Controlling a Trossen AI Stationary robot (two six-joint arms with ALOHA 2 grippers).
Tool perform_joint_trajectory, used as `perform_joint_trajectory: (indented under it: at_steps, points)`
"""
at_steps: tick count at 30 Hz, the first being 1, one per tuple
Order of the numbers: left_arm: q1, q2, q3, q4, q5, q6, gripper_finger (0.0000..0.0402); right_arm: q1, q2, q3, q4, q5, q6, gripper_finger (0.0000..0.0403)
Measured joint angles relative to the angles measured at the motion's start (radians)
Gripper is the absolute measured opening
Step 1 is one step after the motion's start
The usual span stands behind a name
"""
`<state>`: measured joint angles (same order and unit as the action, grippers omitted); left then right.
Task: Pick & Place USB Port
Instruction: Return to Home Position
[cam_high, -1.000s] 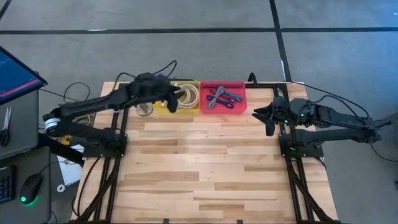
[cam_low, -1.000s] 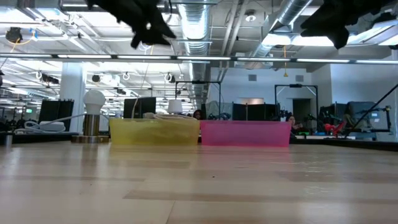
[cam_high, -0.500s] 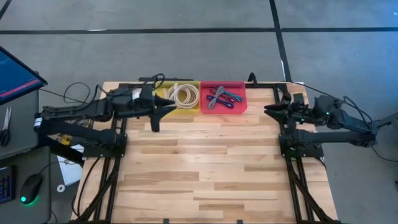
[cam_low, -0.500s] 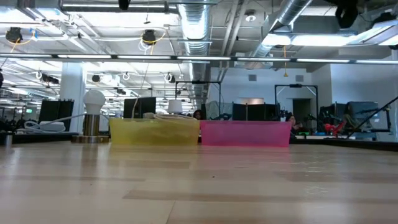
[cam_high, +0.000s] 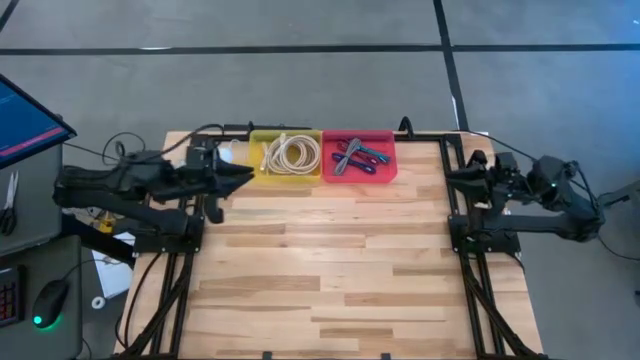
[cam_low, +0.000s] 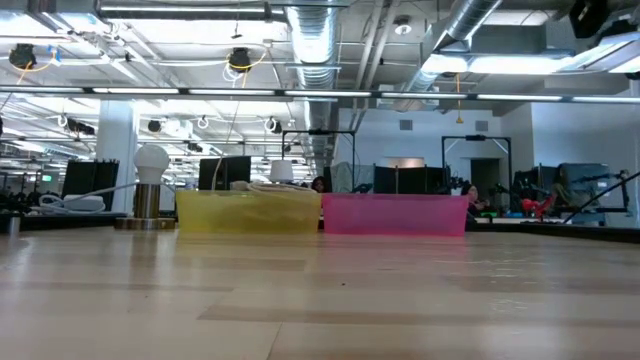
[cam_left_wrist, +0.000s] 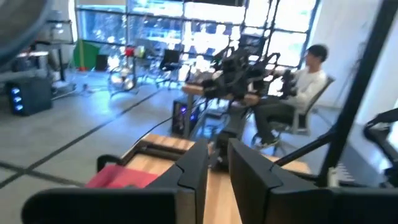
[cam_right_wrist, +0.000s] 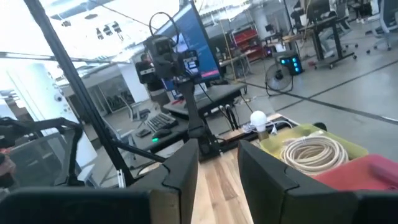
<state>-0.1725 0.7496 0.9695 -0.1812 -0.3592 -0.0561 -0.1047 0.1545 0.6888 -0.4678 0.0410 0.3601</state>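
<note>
Several dark and purple USB pieces (cam_high: 356, 156) lie in a pink bin (cam_high: 386, 137) at the table's far edge. Beside it stands a yellow bin (cam_high: 256, 170) holding a coiled white cable (cam_high: 292, 153). My left gripper (cam_high: 243, 178) hangs above the table's far left part, pointing level toward the bins, left of the yellow bin. Its fingers (cam_left_wrist: 194, 169) stand a narrow gap apart with nothing between them. My right gripper (cam_high: 450, 176) hangs at the far right, pointing level toward the table's left edge, open and empty (cam_right_wrist: 217, 163).
A white light bulb on a metal base (cam_high: 228, 152) with a cable stands left of the yellow bin. The wooden table top (cam_high: 330, 270) spreads bare in front of the bins. Beyond the table a person sits at a desk (cam_left_wrist: 305, 87).
My left gripper has drawn back from above the yellow bin toward the table's left edge, swinging round to point along the far edge, and has risen out of the low view. My right gripper has pulled back toward the right edge and risen a little.
</note>
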Motion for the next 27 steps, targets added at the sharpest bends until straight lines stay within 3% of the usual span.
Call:
perform_joint_trajectory:
  at_steps: [9,18,23,27]
  points:
    - [-0.092,-0.051,0.000,-0.012,-0.026,0.015,0.0037,0.000,-0.021,0.001,-0.004,0.005,0.007,0.0107]
    - [-0.090,-0.033,0.000,0.012,-0.052,-0.200,0.0012,0.000,-0.018,0.001,-0.004,0.008,0.147,0.0107]
    - [-0.091,-0.013,-0.001,0.028,0.050,-0.061,0.0006,0.000,-0.018,0.000,-0.004,0.010,0.155,0.0107]
    - [-0.090,-0.054,-0.001,0.041,0.048,0.005,0.0006,-0.001,-0.018,0.000,0.014,0.011,0.154,0.0107]
